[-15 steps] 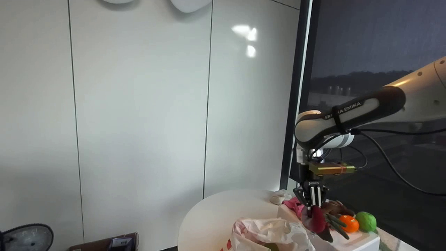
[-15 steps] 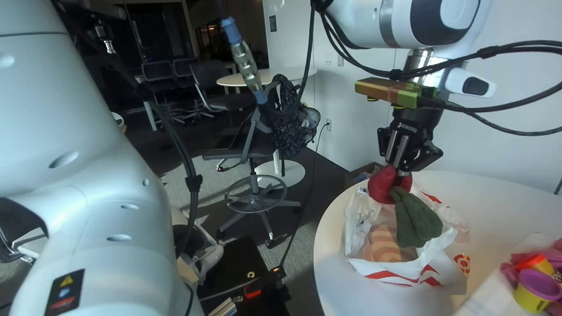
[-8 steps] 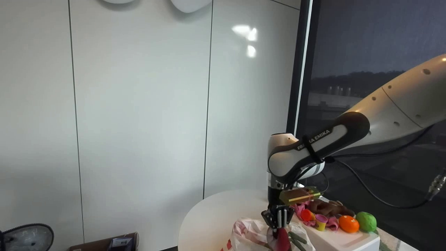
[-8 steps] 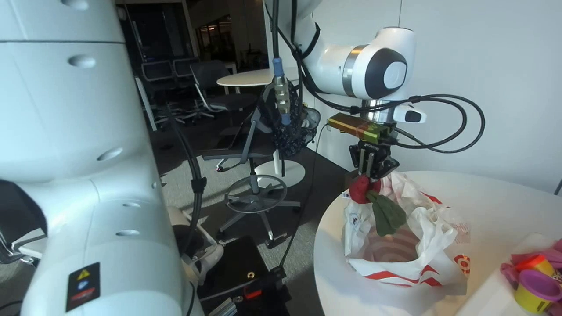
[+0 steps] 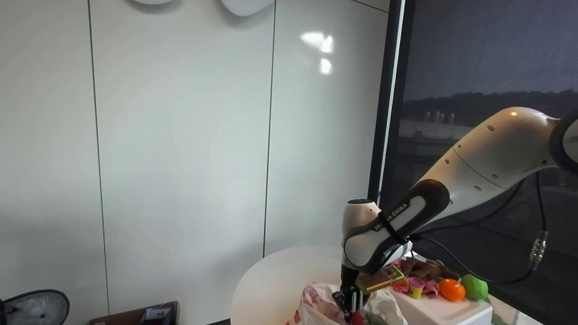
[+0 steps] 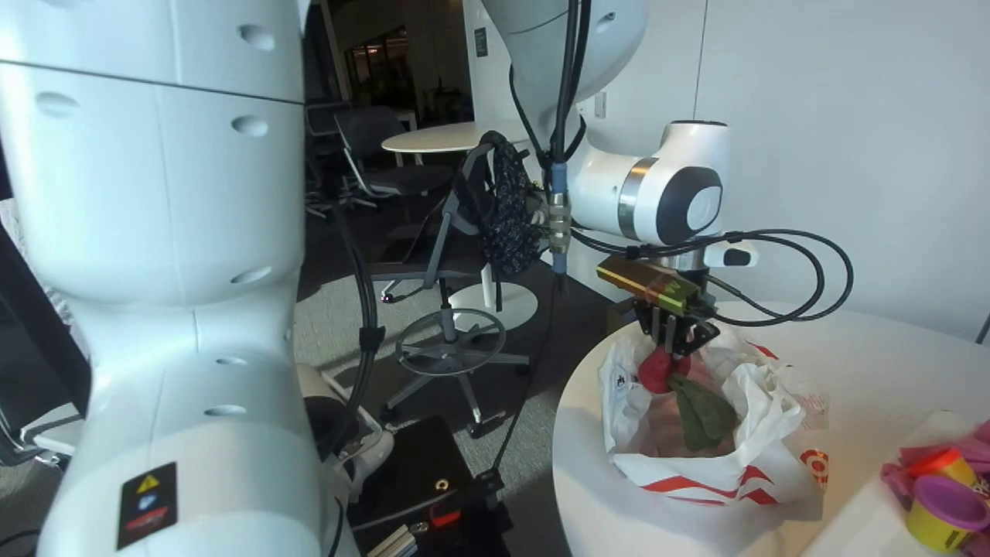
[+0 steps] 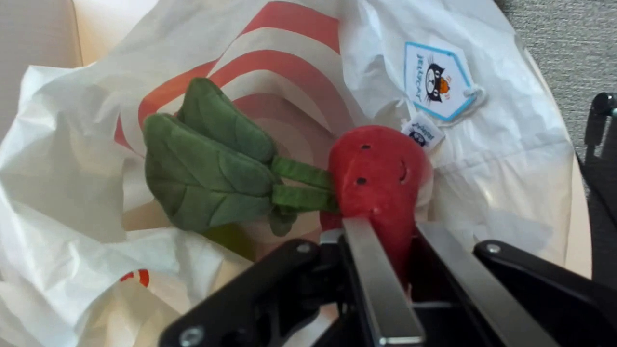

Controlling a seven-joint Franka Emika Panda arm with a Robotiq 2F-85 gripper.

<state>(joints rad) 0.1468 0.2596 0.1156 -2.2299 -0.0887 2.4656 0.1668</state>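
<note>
Presently gripping: end effector [image 7: 391,229] narrow, its two fingers [image 7: 378,284] pressed around a red plush radish [image 7: 378,159]. By the wrist view, the radish's smiling face lies at 12 o'clock from the fingertips; the lower red part runs between them. Green leaves [image 7: 207,168] spread toward 10 o'clock on short stems. Brand tag [image 7: 436,82] between 12 and 1 o'clock.

White bag [image 6: 684,469] with red markings stands on the worktop [image 6: 889,356], radish at its mouth. In an exterior view the leaves droop at 5 o'clock from the end effector, inside the bag's rim; whether they touch its bottom cannot be told.

Purple-lidded tub [image 6: 943,514] at 4 o'clock there, well apart. Round orange item [image 5: 452,290] on a white box [image 5: 451,311], between 2 and 3 o'clock in an exterior view.
</note>
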